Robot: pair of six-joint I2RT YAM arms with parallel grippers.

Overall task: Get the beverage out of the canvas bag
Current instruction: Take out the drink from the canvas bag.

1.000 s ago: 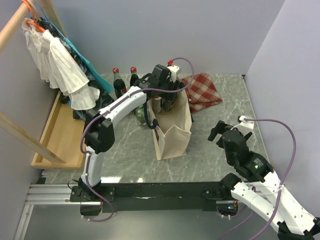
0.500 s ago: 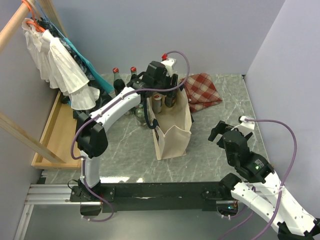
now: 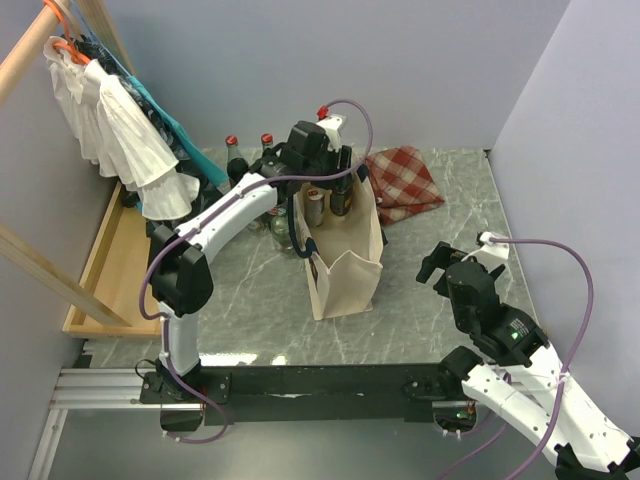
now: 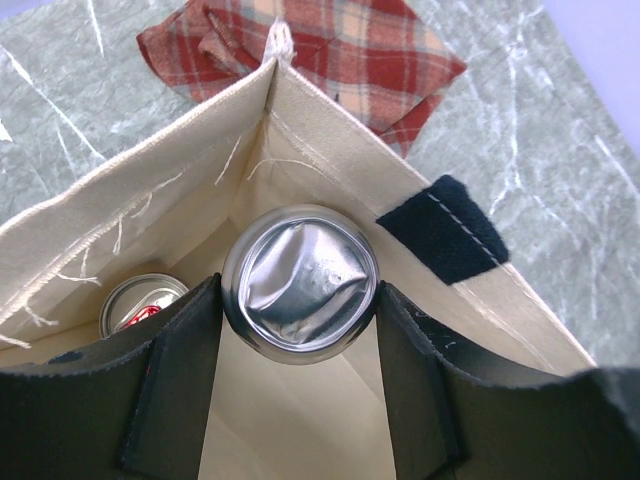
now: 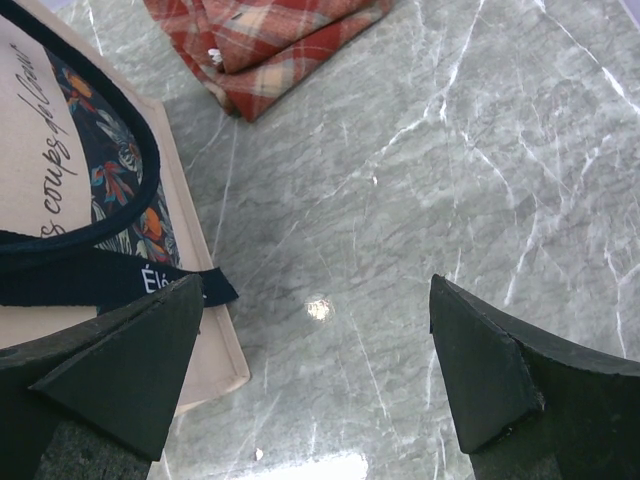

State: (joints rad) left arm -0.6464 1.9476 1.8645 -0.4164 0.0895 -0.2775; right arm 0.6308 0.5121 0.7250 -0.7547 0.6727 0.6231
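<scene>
The cream canvas bag (image 3: pixel 348 268) stands upright mid-table with its navy handles. My left gripper (image 3: pixel 335 192) is over the bag's far end, shut on a dark beverage can (image 4: pixel 299 283); its round end faces the left wrist camera and both fingers (image 4: pixel 180 370) press its sides. A second can (image 4: pixel 138 305) stands lower inside the bag, beside its wall (image 4: pixel 150 195). My right gripper (image 3: pixel 441 262) is open and empty over bare table to the right of the bag, whose printed side (image 5: pixel 60 190) shows in the right wrist view.
A red checked cloth (image 3: pixel 405 183) lies behind and right of the bag. Two red-capped bottles (image 3: pixel 232 160) stand at the back left, with a glass jar (image 3: pixel 280 228) beside the bag. A wooden tray (image 3: pixel 115 270) and hanging clothes (image 3: pixel 110 120) fill the left side.
My left gripper has risen and shifted slightly left and back with the can in it. The right arm has not moved.
</scene>
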